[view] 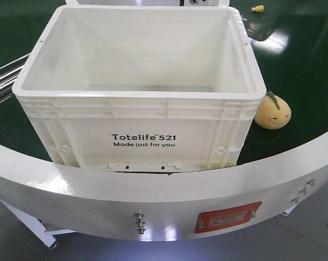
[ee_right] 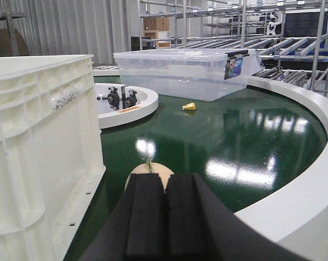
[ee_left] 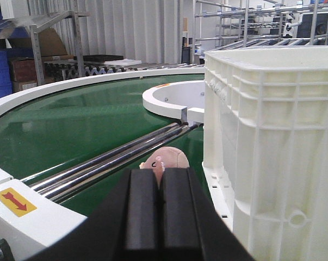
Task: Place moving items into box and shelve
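Observation:
The white box, printed "Totelife 521", stands empty on the green belt. A pale yellow fruit toy with a green leaf lies against its right corner. In the right wrist view my right gripper is shut with nothing in it; the yellow toy peeks out just beyond its tips, and the box is on the left. My left gripper is also shut and empty. The pinkish toy sits just past its tips beside the box. Neither gripper shows in the front view.
A clear plastic bin rests on the far side of the belt, with a small yellow item in front of it. Metal rails run left of the box. A white inner ring and a white outer rim bound the belt.

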Tool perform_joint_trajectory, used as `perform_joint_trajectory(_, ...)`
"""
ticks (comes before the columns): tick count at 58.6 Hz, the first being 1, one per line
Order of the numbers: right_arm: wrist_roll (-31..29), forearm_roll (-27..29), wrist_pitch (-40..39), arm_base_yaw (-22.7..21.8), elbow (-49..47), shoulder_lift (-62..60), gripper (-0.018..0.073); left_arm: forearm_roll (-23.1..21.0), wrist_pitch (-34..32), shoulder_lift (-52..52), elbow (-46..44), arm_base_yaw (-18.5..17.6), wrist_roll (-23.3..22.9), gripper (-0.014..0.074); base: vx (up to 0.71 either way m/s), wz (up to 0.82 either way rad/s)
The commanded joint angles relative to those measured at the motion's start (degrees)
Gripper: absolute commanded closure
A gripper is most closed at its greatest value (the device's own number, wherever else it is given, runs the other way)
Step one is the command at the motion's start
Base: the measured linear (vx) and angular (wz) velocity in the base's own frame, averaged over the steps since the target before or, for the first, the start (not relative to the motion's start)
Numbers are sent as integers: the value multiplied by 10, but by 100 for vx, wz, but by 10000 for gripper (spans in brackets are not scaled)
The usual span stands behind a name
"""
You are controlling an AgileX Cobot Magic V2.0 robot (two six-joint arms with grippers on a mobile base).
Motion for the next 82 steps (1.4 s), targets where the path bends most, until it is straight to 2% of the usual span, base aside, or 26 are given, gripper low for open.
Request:
perform_joint_trajectory(1,-4,-1,-46,1,-17,-8,568,-5,-47,-8,15,-2,0,619,0,0)
perform_joint_trajectory(37,-4,-1,-63,1,-17,-8,568,-5,-47,-8,15,-2,-1,619,0,0)
perform_joint_trajectory(45,-4,-1,-64,1,-19,-8,568,-5,-65,-8,14,-2,-2,619,0,0)
perform_joint_trajectory(51,-4,-1,-61,1,-42,-8,568,-5,-101,-8,-17,-2,-18,619,0,0)
perform_joint_trajectory(56,-5,-3,-52,1,-79,-8,568,-5,-101,-8,-64,-2,-31,619,0,0)
perform_joint_trajectory(63,-12,-14,-28,1,-146,9,568,-5,-57,8,-147,-2,-30,619,0,0)
perform_joint_trajectory(73,-12,-24,49,1,-248,90,568,-5,83,86,-272,-2,-30,619,0,0)
perform_joint_trajectory(82,-11,-20,140,1,-312,176,568,-5,181,164,-329,-2,-30,619,0,0)
